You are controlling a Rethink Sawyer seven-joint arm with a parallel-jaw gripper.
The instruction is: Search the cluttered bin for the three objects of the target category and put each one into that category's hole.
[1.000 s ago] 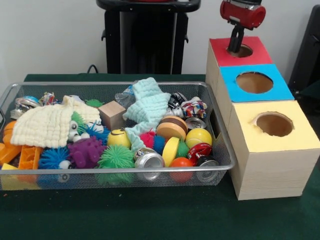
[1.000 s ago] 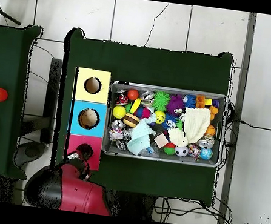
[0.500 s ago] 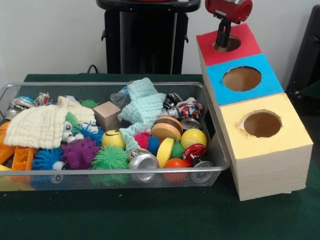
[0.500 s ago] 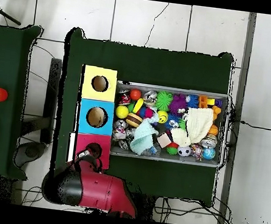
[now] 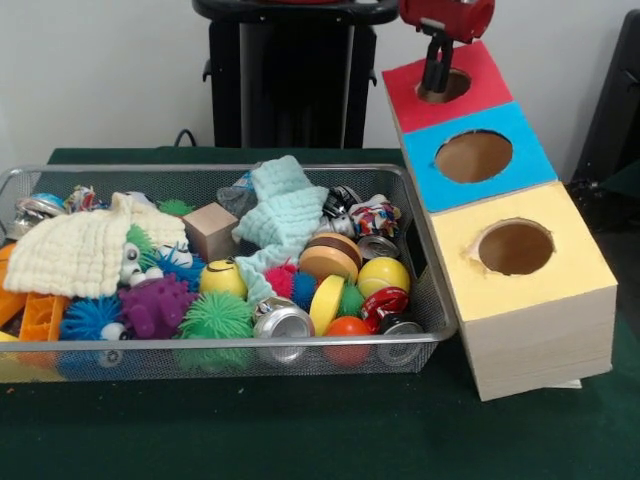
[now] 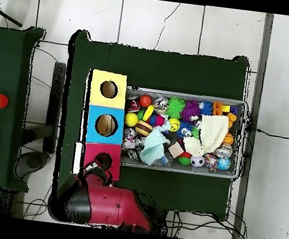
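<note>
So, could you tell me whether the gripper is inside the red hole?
Inside: the gripper dips into the red-topped box's hole.

The front view sits low and close at the table's (image 5: 300, 440) edge, looking across the bin (image 5: 230, 345) and the box (image 5: 520, 300). The overhead view looks straight down from high above, taking in the whole table (image 6: 160, 68), floor (image 6: 282, 76) and a side table (image 6: 7, 95). Both share bin (image 6: 175, 168) and box (image 6: 103, 129).
</note>
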